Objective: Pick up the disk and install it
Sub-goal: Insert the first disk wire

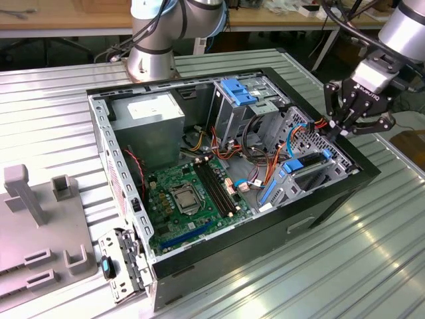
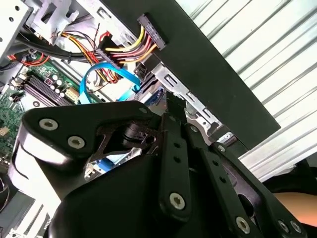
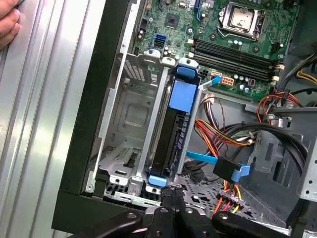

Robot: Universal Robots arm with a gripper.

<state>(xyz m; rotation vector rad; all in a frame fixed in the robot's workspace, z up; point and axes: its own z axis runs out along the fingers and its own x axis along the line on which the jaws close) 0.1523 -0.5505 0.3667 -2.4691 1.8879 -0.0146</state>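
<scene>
The disk (image 3: 171, 139) is seen standing on edge in a slot of the metal drive cage (image 3: 126, 114), at the right-hand end of the open computer case (image 1: 312, 219) in the exterior view. The gripper (image 1: 345, 131) is held in the upper right of that view, above the case's rim. In the first wrist view its fingers are drawn together with nothing seen between them, their tips just beside the blue tab at the disk's near end. Whether the tab is touched cannot be told.

The disk is judged stiff, fairly heavy for its bulk and sensitive to knocks. Its dark faces would be slippery, while the blue plastic carrier yields a little and is easier to grip. It is best taken by the carrier's end tab or across its two long edges.

Bundled power cables (image 3: 225, 134) and a flat blue cable (image 3: 208, 159) are crowded close to the cage, and the motherboard (image 1: 186, 196) lies beyond. The case is set on a ribbed metal table (image 1: 332, 279), with a grey fixture (image 1: 40, 232) at the lower left of the exterior view. A person's hand (image 3: 7, 22) is seen over the table beside the case.
</scene>
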